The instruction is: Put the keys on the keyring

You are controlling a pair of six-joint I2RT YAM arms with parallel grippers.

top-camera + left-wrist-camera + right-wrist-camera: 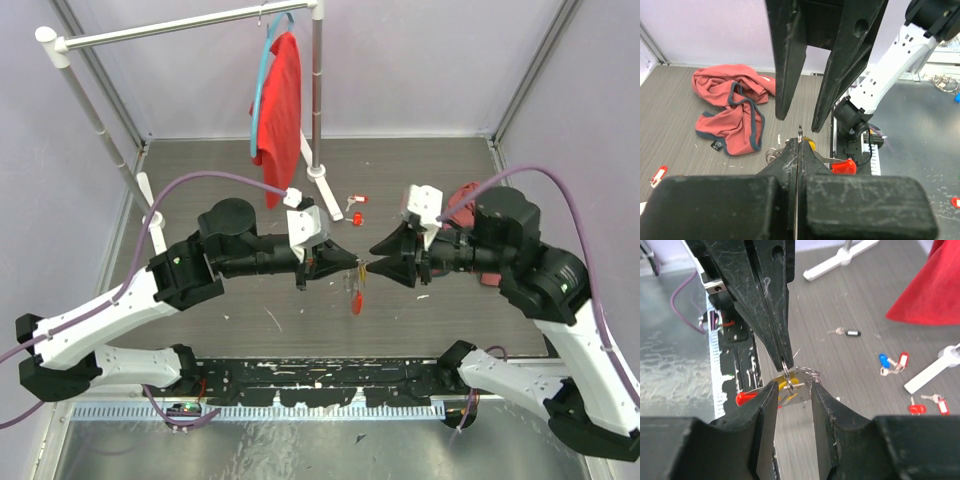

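Note:
My left gripper (350, 262) is shut on the thin metal loop of the keyring (788, 371), held above the table's middle. The keyring's red plastic piece (356, 303) dangles below, and a yellow-tagged key (784, 385) hangs beside the loop. My right gripper (380, 267) faces the left one tip to tip. Its fingers (822, 405) are open on either side of the hanging loop and hold nothing. Loose keys lie on the table behind: a black-tagged one (850, 332), a blue and red pair (892, 362), and red-tagged ones (355, 200).
A white clothes rack (322, 180) stands at the back, with a red garment (280, 100) on a blue hanger. A crumpled red cloth (732, 107) lies on the table beyond the right arm. Purple walls enclose the table.

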